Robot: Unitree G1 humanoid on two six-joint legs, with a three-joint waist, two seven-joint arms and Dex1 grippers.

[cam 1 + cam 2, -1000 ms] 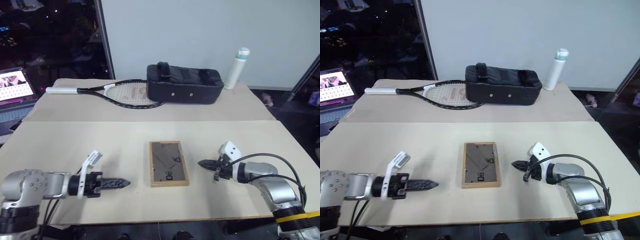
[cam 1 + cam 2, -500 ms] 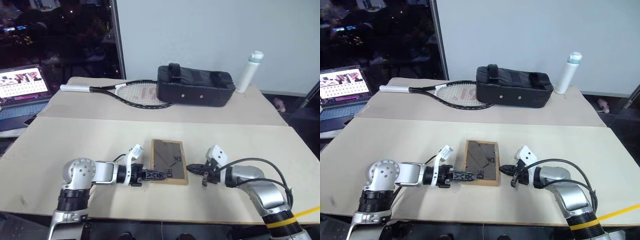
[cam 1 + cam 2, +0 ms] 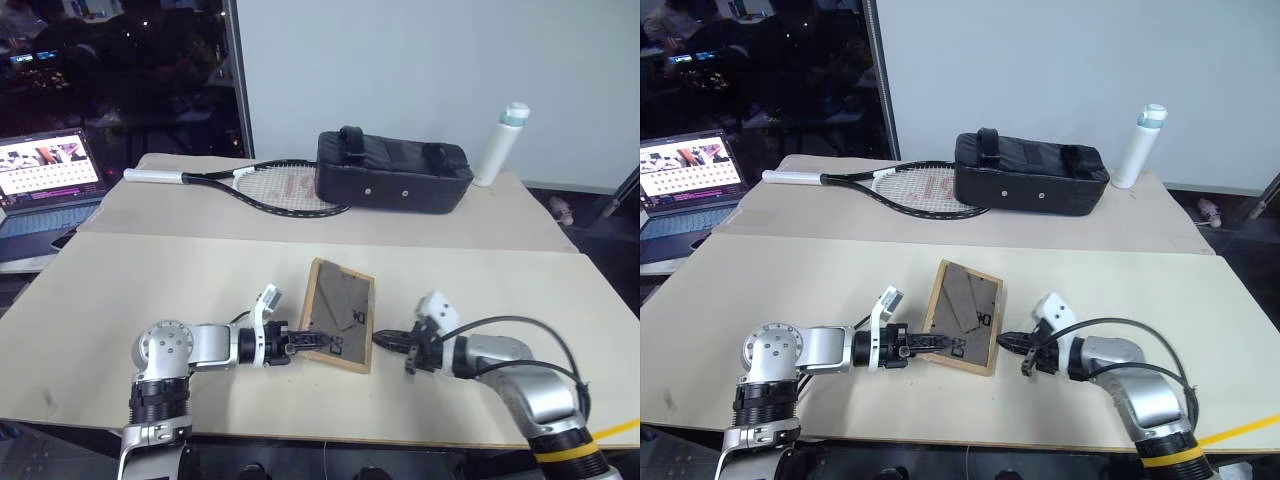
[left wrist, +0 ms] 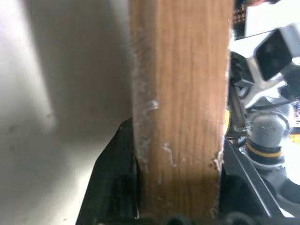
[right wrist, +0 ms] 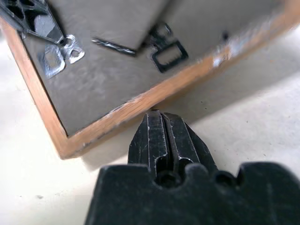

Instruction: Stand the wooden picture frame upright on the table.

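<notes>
Frame handling: my left claw [image 3: 300, 341] pinches the near side rail of the wooden picture frame [image 3: 965, 315], which tilts back-side up off the table [image 3: 150, 290]. My right claw [image 3: 1012, 342], fingers pressed together and empty, points at the opposite rail just beside it. I judge the frame light, stiff, and smooth-edged, with a breakable front; rails are the safest hold.
</notes>
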